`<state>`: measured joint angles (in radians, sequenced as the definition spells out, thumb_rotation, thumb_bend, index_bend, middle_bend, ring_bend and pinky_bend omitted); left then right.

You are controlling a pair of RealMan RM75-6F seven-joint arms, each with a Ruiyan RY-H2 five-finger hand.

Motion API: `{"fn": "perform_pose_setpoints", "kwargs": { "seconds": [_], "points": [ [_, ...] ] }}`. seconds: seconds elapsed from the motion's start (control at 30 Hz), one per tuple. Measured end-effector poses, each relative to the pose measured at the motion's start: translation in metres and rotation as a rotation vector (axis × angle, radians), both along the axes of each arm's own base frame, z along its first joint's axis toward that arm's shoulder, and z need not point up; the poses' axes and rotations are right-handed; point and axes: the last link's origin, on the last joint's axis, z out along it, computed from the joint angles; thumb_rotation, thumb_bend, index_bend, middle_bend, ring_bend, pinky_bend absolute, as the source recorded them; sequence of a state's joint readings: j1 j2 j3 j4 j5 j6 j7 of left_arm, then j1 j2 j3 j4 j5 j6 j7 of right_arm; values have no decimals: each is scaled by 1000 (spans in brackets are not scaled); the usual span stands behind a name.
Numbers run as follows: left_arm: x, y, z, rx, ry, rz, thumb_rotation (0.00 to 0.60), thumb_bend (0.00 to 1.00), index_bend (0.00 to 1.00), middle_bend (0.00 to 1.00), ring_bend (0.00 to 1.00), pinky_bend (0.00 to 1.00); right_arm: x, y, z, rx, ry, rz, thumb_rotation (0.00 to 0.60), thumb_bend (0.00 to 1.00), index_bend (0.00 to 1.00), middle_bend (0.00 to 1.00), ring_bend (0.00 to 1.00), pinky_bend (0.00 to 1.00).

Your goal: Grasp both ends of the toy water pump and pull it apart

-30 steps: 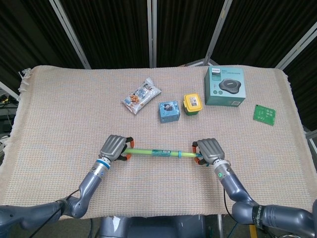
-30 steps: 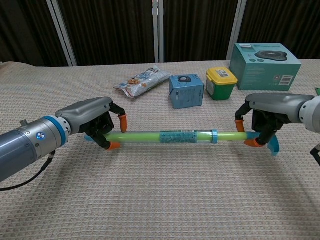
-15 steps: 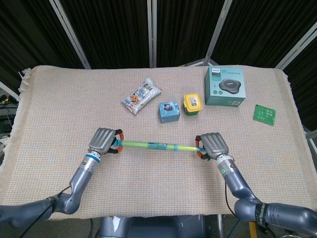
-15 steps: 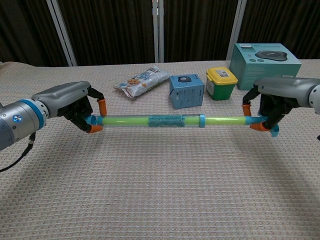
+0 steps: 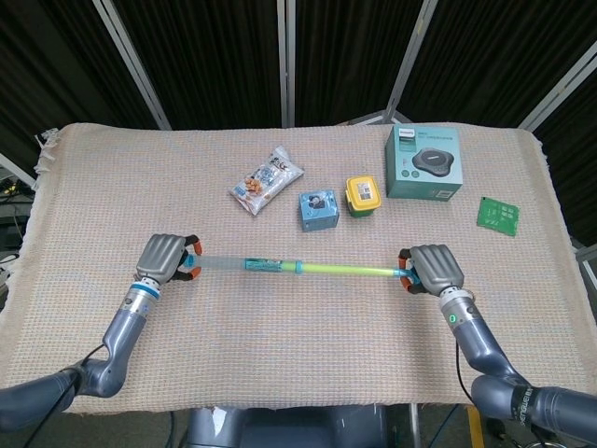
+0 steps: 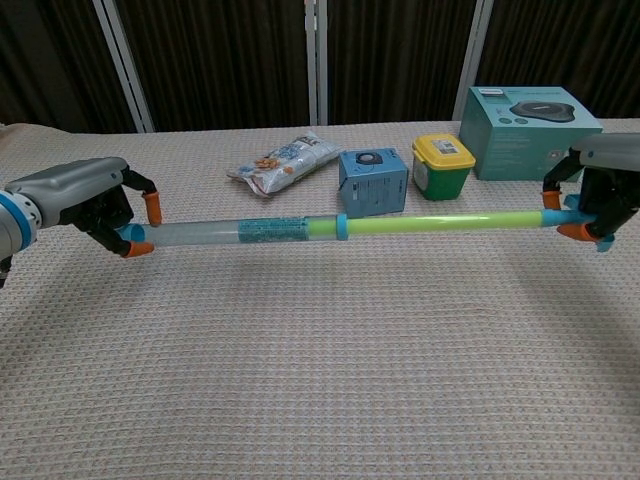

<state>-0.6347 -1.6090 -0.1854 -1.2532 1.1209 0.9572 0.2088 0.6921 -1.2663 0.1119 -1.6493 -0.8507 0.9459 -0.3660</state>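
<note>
The toy water pump [image 5: 289,268] [image 6: 330,226] hangs stretched out above the woven cloth, a clear barrel on the left and a green plunger rod on the right. My left hand [image 5: 164,259] [image 6: 85,204] grips the barrel's blue end cap. At the other end my right hand [image 5: 431,270] [image 6: 598,193] grips the rod's blue handle. Both hands have orange fingertips curled around the ends.
Behind the pump sit a snack bag [image 5: 268,179], a blue cube box [image 5: 318,210], a yellow-lidded green tub [image 5: 363,196] and a teal product box [image 5: 423,161]. A green card [image 5: 497,216] lies at the far right of the cloth-covered table [image 5: 112,187].
Both hands moved apart, left hand further left, right hand further right. The green rod slid out of the barrel, so the pump is much longer than a second ago.
</note>
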Motion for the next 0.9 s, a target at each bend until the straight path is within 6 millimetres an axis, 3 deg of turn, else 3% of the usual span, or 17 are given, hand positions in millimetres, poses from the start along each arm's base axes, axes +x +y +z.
{"fn": "perform_pose_setpoints", "kwargs": {
  "seconds": [0.3, 0.8, 0.87, 0.9],
  "points": [
    [-22, 3, 15, 29, 27, 27, 600, 310, 856, 933, 864, 1000, -21, 2, 19, -27, 19, -19, 600, 532, 703, 1000, 1000, 1000],
    [-52, 6, 31, 43, 31, 91, 600, 310, 853, 933, 864, 1000, -36, 4, 31, -42, 33, -14, 600, 532, 691, 1000, 1000, 1000],
    [-53, 6, 31, 42, 31, 90, 600, 310, 831, 933, 864, 1000, -36, 4, 31, -42, 32, -14, 600, 519, 662, 1000, 1000, 1000],
    [-53, 6, 31, 41, 32, 91, 600, 305, 801, 933, 864, 1000, -36, 5, 30, -40, 31, -14, 600, 448, 581, 1000, 1000, 1000]
  ]
}}
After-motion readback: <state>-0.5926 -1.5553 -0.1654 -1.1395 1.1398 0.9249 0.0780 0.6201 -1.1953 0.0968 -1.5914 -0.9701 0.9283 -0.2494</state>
